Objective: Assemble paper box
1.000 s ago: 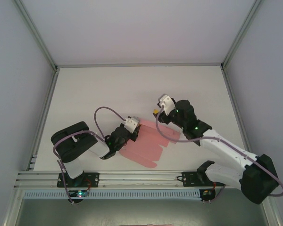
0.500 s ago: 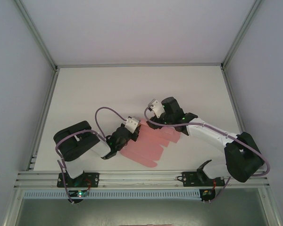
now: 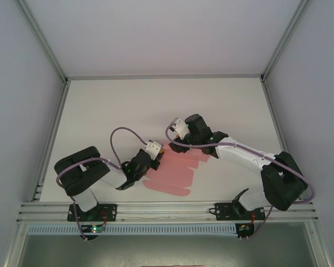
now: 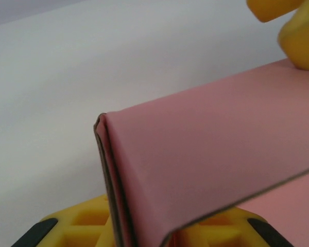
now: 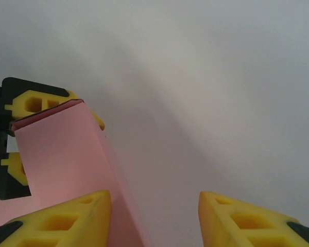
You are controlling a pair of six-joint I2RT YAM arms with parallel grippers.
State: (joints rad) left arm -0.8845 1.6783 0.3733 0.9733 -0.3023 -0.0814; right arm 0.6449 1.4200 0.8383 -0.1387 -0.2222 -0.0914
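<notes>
Two grippers stand close together at the far edge of the paper box (image 3: 172,172), seen from above and from each wrist.

Left gripper (image 3: 157,150): my jaws stand narrow, with one yellow finger (image 4: 82,226) on each side of a folded-up strip of the pink card. The end of the fold sits right at my fingertips, and two layers of card show there. Whether the pads press the card I cannot tell.

Right gripper (image 5: 153,198): my jaws stand well apart with the white table (image 3: 128,105) visible between them, and they grip nothing. The other end of the same strip lies just beside the inner face of one finger (image 5: 56,221).

Long axis of the raised strip: it runs from my left fingertips to my right fingertips and is tilted up off the table.

Rest of the sheet: it lies flat on the table on the near side of both grippers, just beside my left gripper, and stretches toward the arm bases. Its stepped flaps point away from my left gripper, toward my right arm's side.

Both grippers sit low over the table and face one another along the strip.
</notes>
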